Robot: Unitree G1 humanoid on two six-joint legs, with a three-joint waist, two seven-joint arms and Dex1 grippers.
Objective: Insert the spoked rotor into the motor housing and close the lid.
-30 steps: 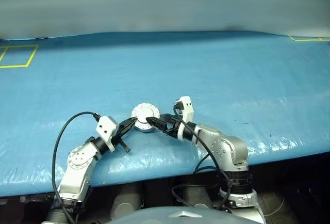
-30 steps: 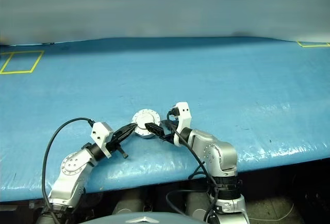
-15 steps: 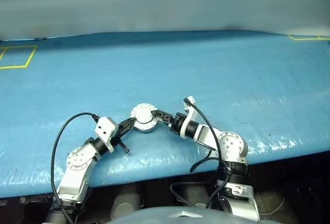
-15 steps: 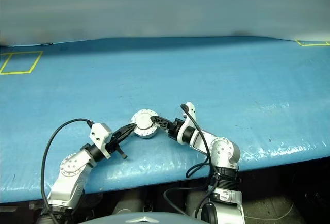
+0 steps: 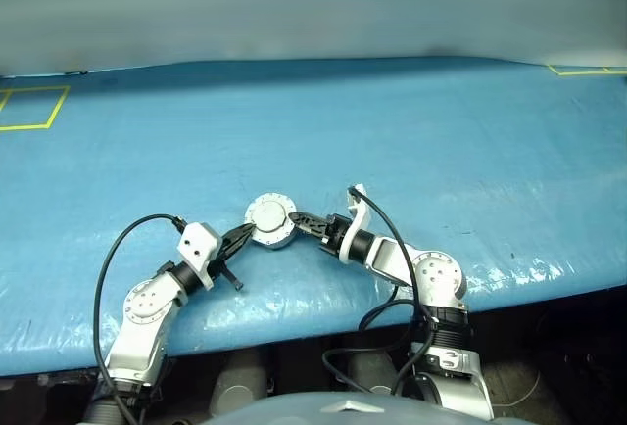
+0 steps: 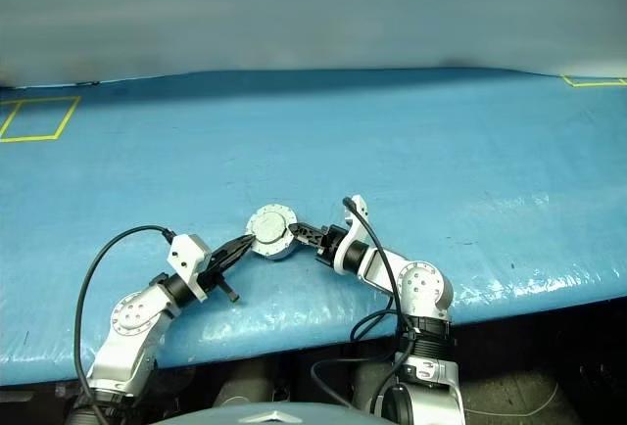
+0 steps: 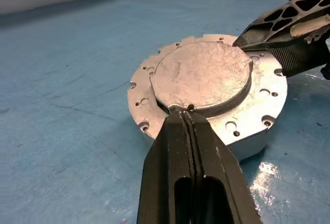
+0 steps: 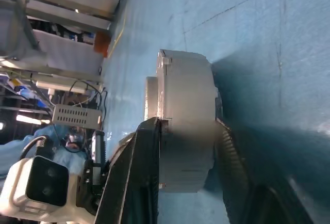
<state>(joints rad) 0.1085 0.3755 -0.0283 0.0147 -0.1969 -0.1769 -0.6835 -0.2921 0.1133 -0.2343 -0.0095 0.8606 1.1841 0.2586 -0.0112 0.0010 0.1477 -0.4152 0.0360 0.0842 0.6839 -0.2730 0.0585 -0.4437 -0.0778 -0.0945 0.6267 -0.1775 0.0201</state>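
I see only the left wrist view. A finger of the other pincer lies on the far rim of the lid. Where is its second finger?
Observer: The right wrist view shows the second finger under the motor housing, so the right pincer looks closed across it and the lid.
Operator: What else is on the table?
Observer: The head view shows a yellow taped square at the far left corner of the table.

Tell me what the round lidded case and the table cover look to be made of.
The round silver lidded case: bare metal, likely aluminium, going by its matte, scuffed face, drilled bolt holes and machined rim. The blue table cover: seemingly plastic sheeting or tarpaulin, going by its wrinkles and glossy highlights near the front edge.
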